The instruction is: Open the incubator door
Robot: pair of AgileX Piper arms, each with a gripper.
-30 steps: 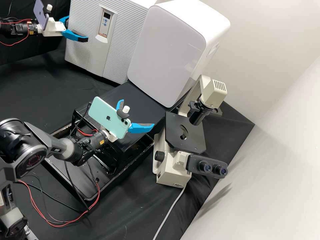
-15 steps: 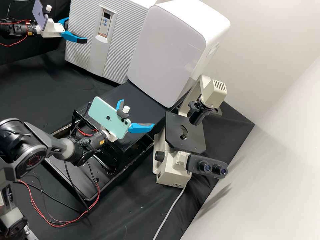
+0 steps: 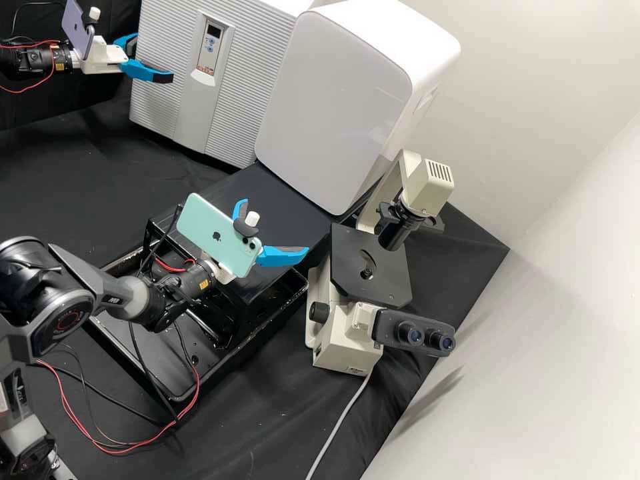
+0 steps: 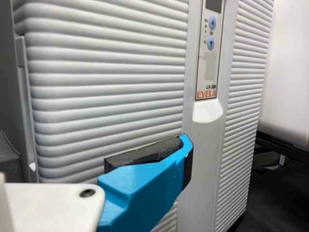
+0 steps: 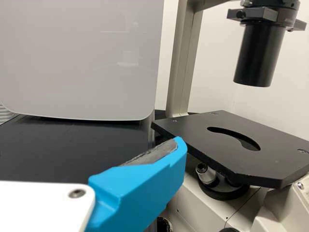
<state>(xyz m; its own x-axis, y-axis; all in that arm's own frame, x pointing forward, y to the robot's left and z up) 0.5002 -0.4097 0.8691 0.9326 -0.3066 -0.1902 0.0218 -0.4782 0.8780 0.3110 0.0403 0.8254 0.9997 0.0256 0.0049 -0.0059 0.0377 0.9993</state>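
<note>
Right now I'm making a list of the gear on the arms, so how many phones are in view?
2: in the high view, the mint-green phone is mounted on the right gripper, and the purple phone on the left gripper, upper left.

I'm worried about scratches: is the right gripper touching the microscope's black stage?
Apart: the high view shows a dark gap between the right gripper and the black stage.

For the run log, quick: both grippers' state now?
Left gripper: open, by the incubator's ribbed front.
Right gripper: open, holding nothing.
</note>
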